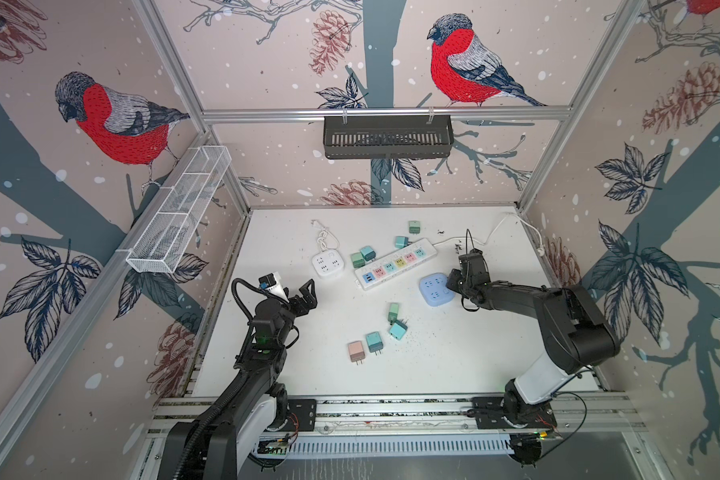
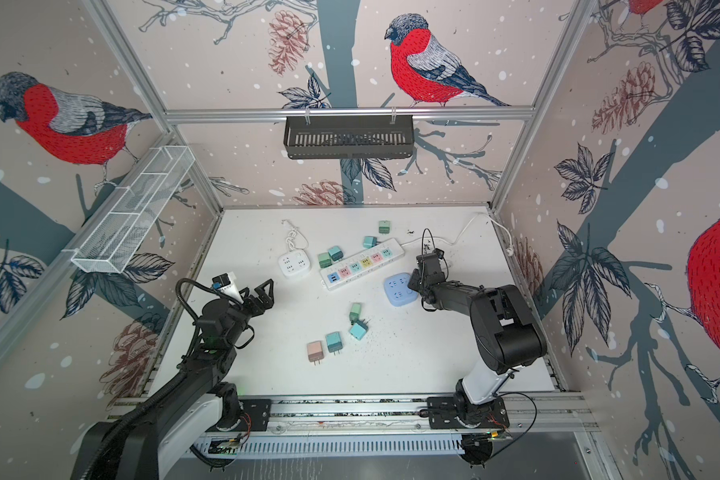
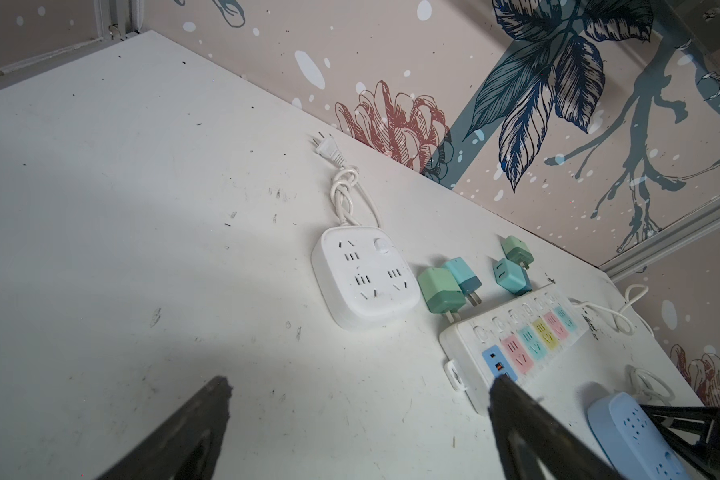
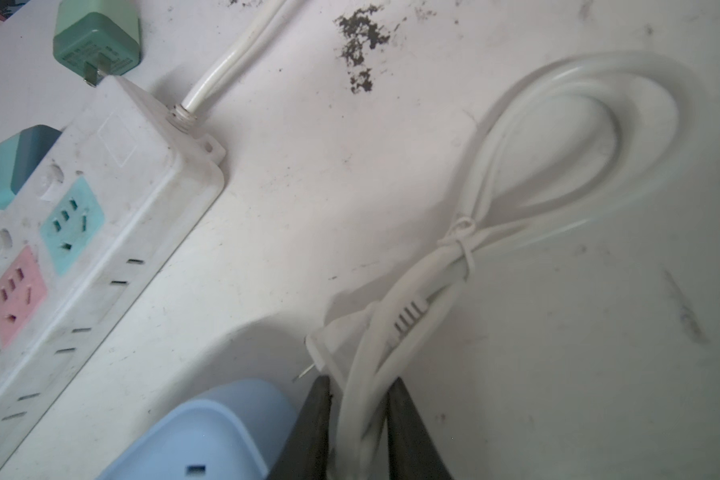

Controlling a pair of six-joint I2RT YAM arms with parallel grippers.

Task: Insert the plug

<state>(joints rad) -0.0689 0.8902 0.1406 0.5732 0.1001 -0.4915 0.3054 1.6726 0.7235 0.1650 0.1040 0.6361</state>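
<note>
our right tool (image 4: pixel 360 419) is pinching the white cable (image 4: pixel 466 257) bundle just behind its plug (image 4: pixel 333 349), over the bench (image 4: pixel 558 374), just right of the blue socket block (image 4: pixel 208 432) and near the power strip (image 4: pixel 113 208). our left tool (image 1: pixel 305 296) hangs spread at the left.

White square plastic socket cube (image 3: pixel 364 282) is sitting on the white tabletop (image 3: pixel 121 208), its knotted white cord (image 3: pixel 346 195) trailing away; mint-green boxy charger (image 3: pixel 439 293) is lying just beside it; left gripper (image 3: pixel 360 384) is hovering, black fingers (image 3: pixel 184 436) spread wide.
</note>
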